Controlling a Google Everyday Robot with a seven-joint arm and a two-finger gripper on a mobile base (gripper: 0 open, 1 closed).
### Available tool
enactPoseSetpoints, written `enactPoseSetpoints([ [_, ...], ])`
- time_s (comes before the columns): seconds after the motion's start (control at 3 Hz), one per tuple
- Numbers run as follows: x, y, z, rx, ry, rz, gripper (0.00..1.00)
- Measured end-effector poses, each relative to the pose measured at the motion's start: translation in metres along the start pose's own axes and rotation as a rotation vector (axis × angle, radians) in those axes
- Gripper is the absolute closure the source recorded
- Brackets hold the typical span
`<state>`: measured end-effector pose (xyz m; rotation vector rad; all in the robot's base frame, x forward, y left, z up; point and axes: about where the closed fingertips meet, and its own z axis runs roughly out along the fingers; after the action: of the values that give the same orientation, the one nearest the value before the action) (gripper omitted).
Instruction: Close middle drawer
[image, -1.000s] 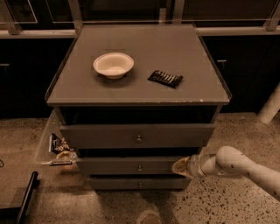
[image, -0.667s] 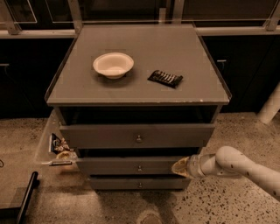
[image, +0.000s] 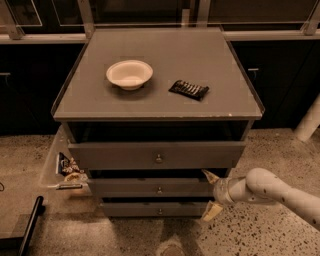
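Note:
The grey cabinet (image: 157, 107) has three drawers, all partly pulled out. The middle drawer (image: 150, 188) has a low plain front and a small round knob (image: 159, 190). It sits under the top drawer (image: 156, 155), which has a taller front panel, and above the bottom drawer (image: 155, 209). My gripper (image: 208, 195) comes in from the right on a white arm (image: 270, 189). It is open, and its pale fingers (image: 212, 210) are spread above and below the right end of the middle drawer's front, against or very close to it.
A white bowl (image: 129, 74) and a dark snack packet (image: 188, 89) lie on the cabinet top. A clear bin (image: 64, 167) with snack packets hangs at the cabinet's left side. A dark bar (image: 27, 225) lies on the floor at lower left. A white pole (image: 309, 120) stands at right.

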<state>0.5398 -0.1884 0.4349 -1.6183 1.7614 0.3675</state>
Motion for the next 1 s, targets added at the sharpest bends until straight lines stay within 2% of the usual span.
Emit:
enactPoseSetpoints([
  [0.33,0.0,0.0,0.0,0.0,0.0,0.0,0.0],
  [0.67,-0.005,0.012,-0.008,0.002,0.008,-0.021,0.0],
  [1.0,-0.015,0.047,-0.033,-0.002,0.027,-0.058,0.0],
])
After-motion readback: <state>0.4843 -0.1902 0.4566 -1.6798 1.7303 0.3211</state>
